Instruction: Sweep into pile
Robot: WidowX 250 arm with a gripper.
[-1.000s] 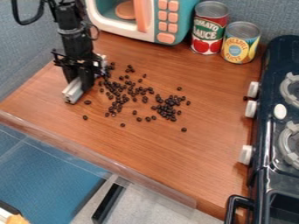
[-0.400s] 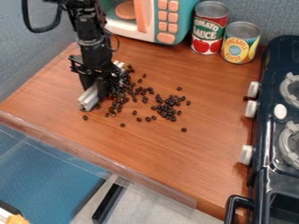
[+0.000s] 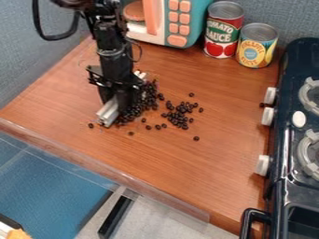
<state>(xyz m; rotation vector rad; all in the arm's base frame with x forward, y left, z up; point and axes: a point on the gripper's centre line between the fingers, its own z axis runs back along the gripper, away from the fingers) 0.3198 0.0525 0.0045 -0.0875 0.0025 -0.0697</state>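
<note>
The black gripper (image 3: 118, 100) hangs low over the left part of the wooden table, shut on a pale, bar-shaped sweeping tool (image 3: 108, 112). The tool rests on or just above the wood, its near end poking out at the gripper's lower left and its far end at the upper right. Dark beans (image 3: 149, 97) crowd against the tool's right side, partly hidden by the gripper. To their right lies a looser cluster of beans (image 3: 179, 115), with several single beans around it. One stray bean (image 3: 91, 125) lies left of the tool's near end.
Behind stand a toy microwave (image 3: 181, 23), a tomato sauce can (image 3: 223, 30) and a pineapple can (image 3: 257, 45). A dark toy stove (image 3: 284, 140) with white knobs lines the right side. The table's front edge (image 3: 124, 175) slants down to the right.
The gripper and tool have moved right and slightly toward the front edge. Beans on the left have been pushed together against the tool; the right cluster has stayed put.
</note>
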